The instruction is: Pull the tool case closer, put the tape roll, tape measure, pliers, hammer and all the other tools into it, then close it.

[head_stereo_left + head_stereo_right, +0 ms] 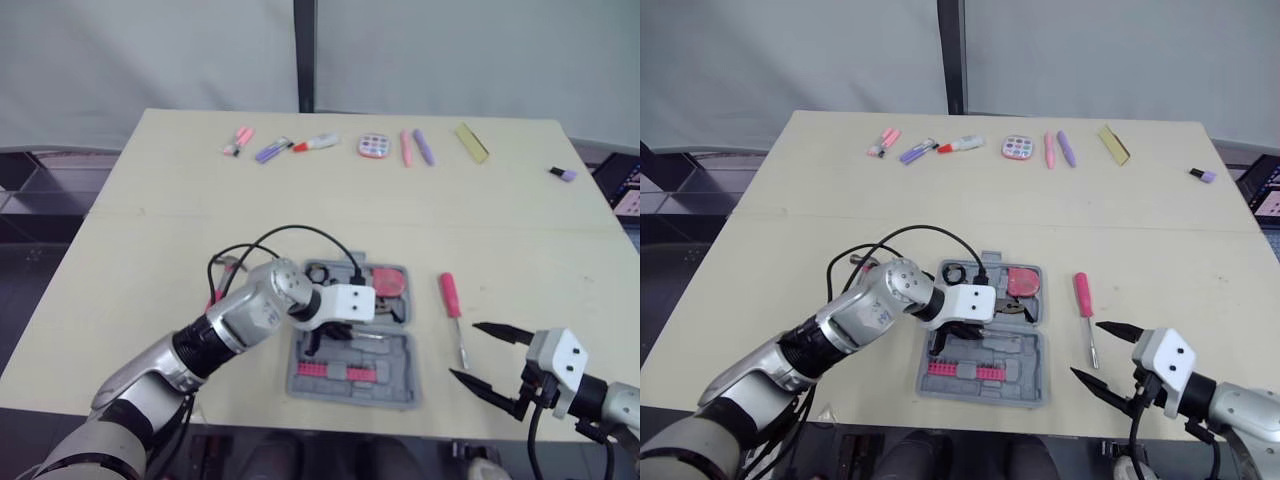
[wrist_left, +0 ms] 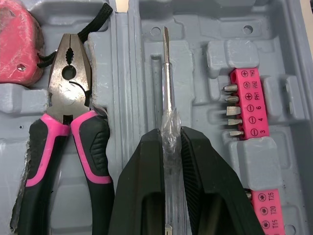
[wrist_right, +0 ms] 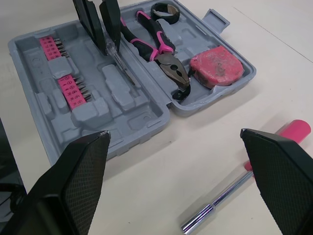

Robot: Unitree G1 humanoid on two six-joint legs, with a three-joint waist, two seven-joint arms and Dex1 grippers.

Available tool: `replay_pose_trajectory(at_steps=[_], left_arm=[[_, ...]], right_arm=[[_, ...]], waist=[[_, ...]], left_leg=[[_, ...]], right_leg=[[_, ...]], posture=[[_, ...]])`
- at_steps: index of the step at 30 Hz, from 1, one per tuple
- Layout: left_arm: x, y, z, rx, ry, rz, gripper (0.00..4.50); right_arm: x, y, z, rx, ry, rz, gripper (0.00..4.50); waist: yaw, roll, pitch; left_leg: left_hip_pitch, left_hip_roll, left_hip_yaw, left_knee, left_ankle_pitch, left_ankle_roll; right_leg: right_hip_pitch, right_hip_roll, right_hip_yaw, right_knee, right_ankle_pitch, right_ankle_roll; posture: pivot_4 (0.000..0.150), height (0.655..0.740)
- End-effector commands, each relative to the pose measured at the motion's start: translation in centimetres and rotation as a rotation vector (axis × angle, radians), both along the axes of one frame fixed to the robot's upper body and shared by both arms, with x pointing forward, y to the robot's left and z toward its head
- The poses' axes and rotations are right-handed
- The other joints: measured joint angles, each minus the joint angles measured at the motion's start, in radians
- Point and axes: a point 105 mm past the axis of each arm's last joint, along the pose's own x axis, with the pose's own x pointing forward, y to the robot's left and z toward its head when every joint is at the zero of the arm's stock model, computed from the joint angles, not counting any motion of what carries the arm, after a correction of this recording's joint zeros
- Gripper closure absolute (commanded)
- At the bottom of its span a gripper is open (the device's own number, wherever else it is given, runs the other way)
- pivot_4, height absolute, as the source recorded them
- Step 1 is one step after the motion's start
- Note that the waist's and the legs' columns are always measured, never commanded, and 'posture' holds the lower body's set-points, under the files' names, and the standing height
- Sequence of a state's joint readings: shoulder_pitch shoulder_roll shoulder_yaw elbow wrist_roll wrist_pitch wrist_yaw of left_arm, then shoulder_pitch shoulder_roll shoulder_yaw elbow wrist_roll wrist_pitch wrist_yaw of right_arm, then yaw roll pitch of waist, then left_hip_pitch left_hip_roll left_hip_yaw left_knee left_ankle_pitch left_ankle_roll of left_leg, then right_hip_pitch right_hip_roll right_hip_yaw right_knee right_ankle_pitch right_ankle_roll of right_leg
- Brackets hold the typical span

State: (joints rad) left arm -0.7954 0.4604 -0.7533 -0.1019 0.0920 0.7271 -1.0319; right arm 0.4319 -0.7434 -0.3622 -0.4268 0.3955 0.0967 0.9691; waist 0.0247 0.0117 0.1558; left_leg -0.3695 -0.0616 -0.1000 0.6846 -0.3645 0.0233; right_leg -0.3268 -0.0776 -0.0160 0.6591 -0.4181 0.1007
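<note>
Left of the tool case [image 1: 396, 372], a pink thing [image 1: 213, 297] peeks out from behind the left arm; what it is cannot be told. The left gripper [image 2: 171, 134] is over the case. Its fingers are shut tight on a thin screwdriver [image 2: 167, 73] and hide most of its clear handle. The arm covers the middle of the case. Inside lie the pliers [image 2: 68, 98], tape measure [image 3: 216, 67] and tape roll [image 3: 164, 17]. The case sits near the front edge of the table [image 1: 500, 220]. Just right of the case lies a pink-handled driver [image 1: 451, 297]. Further right, the right gripper [image 1: 464, 350] is wide open and empty. Behind the case the table is bare up to a row of small things [image 1: 375, 146].
</note>
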Motion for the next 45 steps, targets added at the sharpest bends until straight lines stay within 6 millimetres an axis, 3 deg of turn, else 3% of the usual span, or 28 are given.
replay_pose_trajectory(at_steps=[1, 25, 45], left_arm=[[-0.2, -0.1, -0.1, -0.002, -0.001, -0.011, 4.48], [0.7, -0.6, -0.2, 0.001, -0.006, 0.028, 4.48], [0.5, -0.6, 1.4, 0.026, -0.036, 0.048, 4.48]], right_arm=[[0.1, -0.1, 1.2, -0.006, -0.053, -0.01, 0.0], [0.1, -0.2, 1.1, -0.004, -0.052, -0.025, 0.0], [0.2, 0.0, 0.7, 0.009, -0.05, -0.025, 0.0]], waist=[[0.0, 0.0, 0.0], [0.0, 0.0, 0.0], [0.0, 0.0, 0.0]], left_leg=[[0.0, 0.0, 0.0, 0.0, 0.0, 0.0], [0.0, 0.0, 0.0, 0.0, 0.0, 0.0], [0.0, 0.0, 0.0, 0.0, 0.0, 0.0]], right_leg=[[0.0, 0.0, 0.0, 0.0, 0.0, 0.0], [0.0, 0.0, 0.0, 0.001, 0.0, 0.0], [0.0, 0.0, 0.0, 0.001, 0.0, 0.0]], posture=[[0.15, 0.7134], [0.15, 0.7134], [0.15, 0.7134]])
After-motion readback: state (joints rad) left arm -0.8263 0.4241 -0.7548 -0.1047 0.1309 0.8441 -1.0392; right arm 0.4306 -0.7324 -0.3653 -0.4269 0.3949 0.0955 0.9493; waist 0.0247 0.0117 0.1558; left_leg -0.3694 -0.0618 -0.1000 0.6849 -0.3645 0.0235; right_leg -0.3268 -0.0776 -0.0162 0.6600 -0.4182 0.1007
